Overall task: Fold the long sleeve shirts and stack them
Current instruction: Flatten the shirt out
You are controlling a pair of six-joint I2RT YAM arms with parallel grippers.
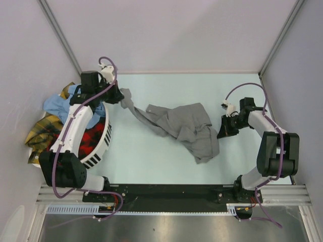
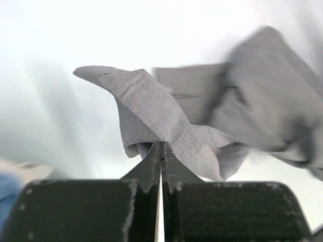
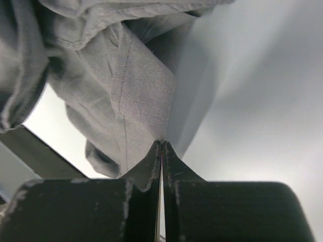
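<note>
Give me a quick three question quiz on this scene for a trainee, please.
1. True or false: the left hand is shut on the grey shirt.
2. Which lies in the white basket? A: red-and-black plaid shirt. B: green towel. C: white sock.
3. What is the right hand gripping?
Key: 1 true. 2 A. 3 The grey shirt.

basket (image 1: pixel 99 151) blocking left side, grey shirt (image 1: pixel 186 126) across centre, far table (image 1: pixel 202 85) open
</note>
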